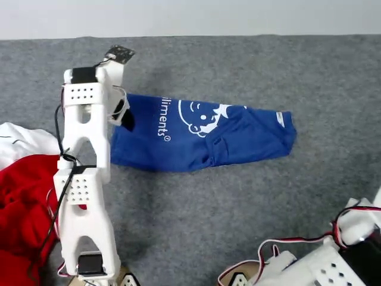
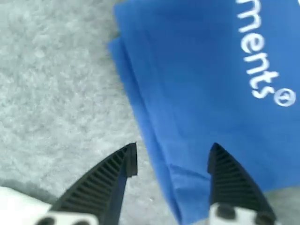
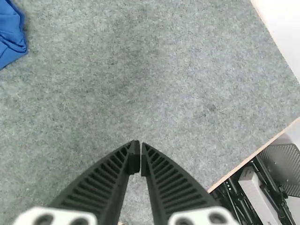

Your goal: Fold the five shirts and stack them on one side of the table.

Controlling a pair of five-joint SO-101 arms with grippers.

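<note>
Left gripper (image 2: 173, 152) gapes astride the folded edge of the blue shirt (image 2: 211, 84); best pinch every layer there. Right gripper (image 3: 140, 152) sits clenched, empty, well off that shirt.

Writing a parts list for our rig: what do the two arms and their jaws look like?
Both arms are white shells with grids of small holes and black motor blocks. The left arm carries black and red cables; the right arm trails red, white and black wires. Each arm's jaws are black, ribbed and taper to points, on white mounts.
</note>
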